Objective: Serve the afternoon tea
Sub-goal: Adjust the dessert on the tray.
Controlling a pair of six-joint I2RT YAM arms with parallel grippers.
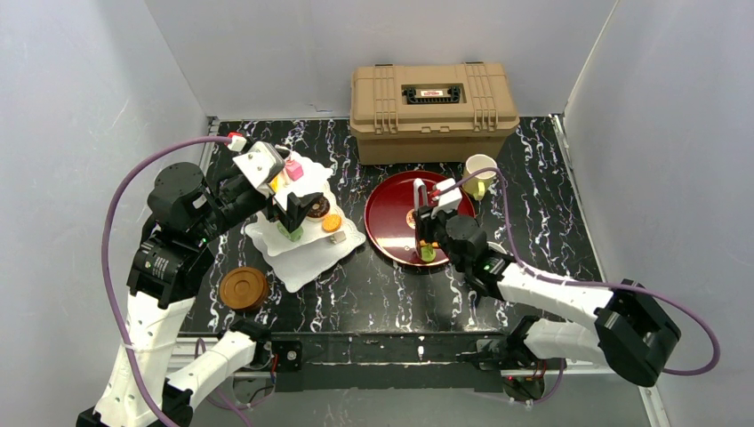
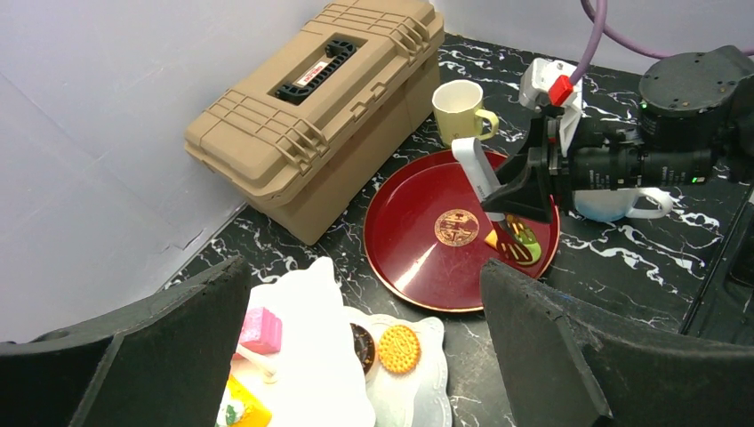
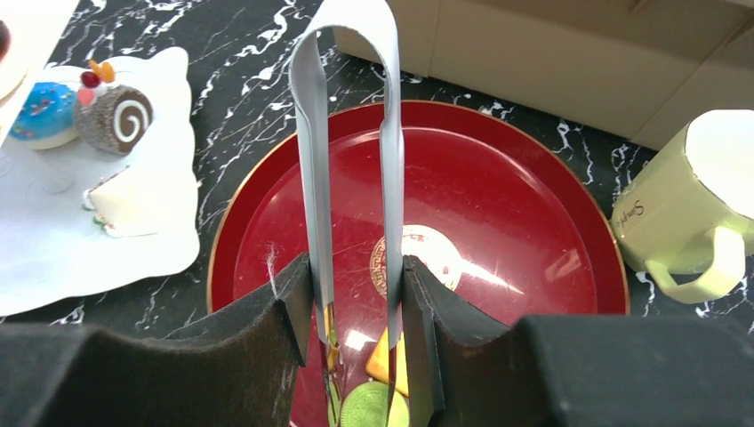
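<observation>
Dark red tray (image 1: 391, 213), tan case (image 1: 433, 111), cream-yellow mug (image 1: 480, 171), grey tongs (image 3: 307, 133), black white-veined table (image 1: 533, 205)

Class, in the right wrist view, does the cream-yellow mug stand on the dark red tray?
No, the cream-yellow mug stands on the black tabletop, outside the rim of the dark red tray.

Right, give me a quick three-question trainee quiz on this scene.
1. True or false: the right gripper is shut on the tongs.
2. Where does the cream-yellow mug stand relative to the dark red tray? A at its centre; B on its rim; C beside it, off the tray.
3. Fill in: the left gripper hovers above the three-tier stand with its jaws ____.
Key: 1 true; 2 C; 3 open.
</observation>
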